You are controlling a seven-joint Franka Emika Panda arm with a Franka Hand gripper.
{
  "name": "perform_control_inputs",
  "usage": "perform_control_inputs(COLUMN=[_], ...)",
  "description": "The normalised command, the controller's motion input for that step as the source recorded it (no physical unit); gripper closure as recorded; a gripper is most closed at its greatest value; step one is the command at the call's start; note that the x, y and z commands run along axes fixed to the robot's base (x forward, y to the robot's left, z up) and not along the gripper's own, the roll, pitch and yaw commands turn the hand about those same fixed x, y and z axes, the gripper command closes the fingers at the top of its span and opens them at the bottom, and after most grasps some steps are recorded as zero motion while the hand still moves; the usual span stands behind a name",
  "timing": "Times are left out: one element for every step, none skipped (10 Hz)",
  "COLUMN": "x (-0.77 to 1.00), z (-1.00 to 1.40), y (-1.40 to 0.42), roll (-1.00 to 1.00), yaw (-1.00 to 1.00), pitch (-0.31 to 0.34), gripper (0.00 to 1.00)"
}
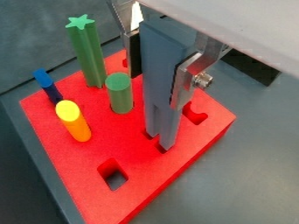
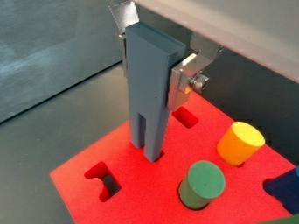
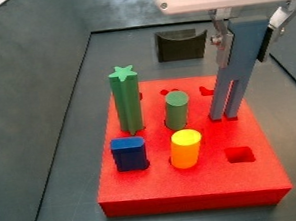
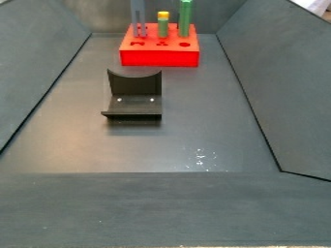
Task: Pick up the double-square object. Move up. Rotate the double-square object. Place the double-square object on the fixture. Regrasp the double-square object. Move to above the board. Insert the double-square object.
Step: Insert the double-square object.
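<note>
We see dark grey floor (image 4: 155, 145), matte, faint sheen plus few small bright specks near centre. Sloped dark grey walls (image 4: 45, 87) bound it both sides, forming trough. Lighting even, diffuse; soft shadows only. Wall (image 3: 36, 45) same grey in side view.

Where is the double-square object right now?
The double-square object stands upright in the tool, its lower end at the board, beside the green round peg, in a side view. The fixture stands empty behind the board.
</note>
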Motion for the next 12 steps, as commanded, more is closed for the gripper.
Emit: perform_control_inputs(x=[0.13,0.15,0.13,0.15,0.27,0.35,0.4,0.34,0.29,0.14,0.0,0.0], z=[-0.24,-0.22,-0.17,-0.47,-0.62,-0.63,-0.54,-0.43,-0.38,-0.4,-0.53,-0.58], y=[0.0,0.0,-0.03,-0.06,-0.2,-0.2,-0.18,-0.02,0.0,0.03,0.06,0.09], roll=[-0.26,-0.27,-0.31,-0.11,0.05,0.08,0.14,0.14,0.07,0.01,0.0,-0.07], yaw=[-0.03,-0.01,-0.02,-0.04,-0.05,-0.14,-0.25,-0.49,-0.6,-0.43,0.0,0.14], pitch=[0.367,0.361,0.323,0.287,0.274,0.196,0.114,0.056,0.054,0.061,0.0,-0.02], gripper=[1.0,1.0,1.0,1.0,1.0,1.0,1.0,1.0,1.0,1.0,1.0,1.0])
